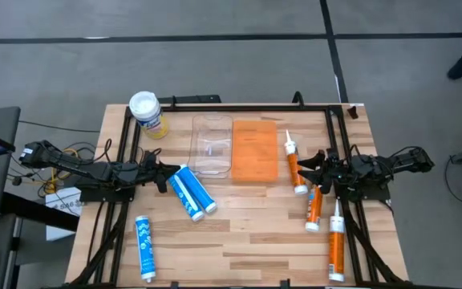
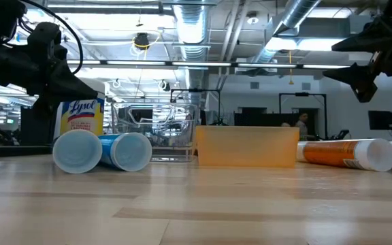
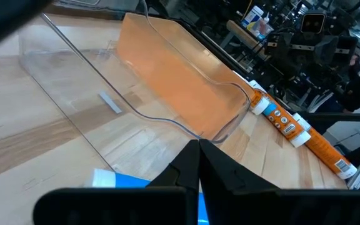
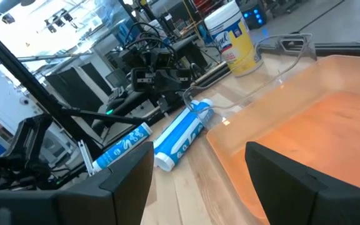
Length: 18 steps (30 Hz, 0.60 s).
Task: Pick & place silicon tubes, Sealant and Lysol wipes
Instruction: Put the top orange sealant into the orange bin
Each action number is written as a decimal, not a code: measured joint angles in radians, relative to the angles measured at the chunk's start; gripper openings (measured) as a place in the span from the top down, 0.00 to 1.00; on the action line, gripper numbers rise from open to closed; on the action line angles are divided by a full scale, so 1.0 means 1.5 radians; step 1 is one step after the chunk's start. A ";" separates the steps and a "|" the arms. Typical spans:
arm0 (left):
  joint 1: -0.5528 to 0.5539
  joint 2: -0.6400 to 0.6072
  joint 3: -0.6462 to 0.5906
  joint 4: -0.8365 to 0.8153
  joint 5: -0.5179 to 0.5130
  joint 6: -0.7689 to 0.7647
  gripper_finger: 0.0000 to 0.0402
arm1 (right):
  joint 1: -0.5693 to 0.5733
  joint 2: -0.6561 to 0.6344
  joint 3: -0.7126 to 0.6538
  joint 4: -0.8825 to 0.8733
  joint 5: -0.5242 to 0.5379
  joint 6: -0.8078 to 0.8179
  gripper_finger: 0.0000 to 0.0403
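While you look across the desk (image 1: 239,233), you see a pale butcher-block top on a black frame, standing on a grey floor (image 1: 215,48) crossed by dark lines. Your low view shows an open workshop behind it: silver ducts (image 2: 196,27) and strip lights overhead, dark monitors, and a person (image 2: 302,124) far back. At mid-desk a clear bin (image 1: 212,145) lies touching an orange bin (image 1: 255,151). Left of them two blue tubes (image 1: 192,191) lie side by side, with a third blue tube (image 1: 144,247) near the front left corner. Three orange tubes (image 1: 295,164) lie on the right. You find the Lysol wipes (image 1: 148,114) upright at the back left. Your left gripper (image 1: 167,175) hovers by the paired blue tubes, jaws pressed together and empty. Your right gripper (image 1: 315,166) hangs above the orange tubes, jaws spread, holding nothing.
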 joint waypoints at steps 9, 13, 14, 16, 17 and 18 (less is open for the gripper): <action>0.000 0.000 0.000 0.000 0.000 -0.003 1.00 | 0.000 0.000 0.000 0.011 0.001 0.000 0.39; 0.000 0.000 0.000 0.000 0.000 -0.003 1.00 | 0.000 0.000 0.000 0.051 -0.002 -0.002 0.39; 0.000 0.000 0.000 0.000 0.000 -0.003 1.00 | 0.000 0.000 0.000 0.076 -0.007 -0.010 0.39; 0.000 0.000 0.000 0.000 0.000 -0.003 1.00 | 0.002 0.000 0.001 0.136 -0.031 -0.056 0.39; 0.000 0.000 0.000 0.000 0.000 -0.002 1.00 | 0.003 0.000 0.007 0.152 -0.046 -0.083 0.39; 0.000 0.000 0.000 0.000 0.000 -0.002 1.00 | 0.003 0.001 0.019 0.159 -0.060 -0.104 0.39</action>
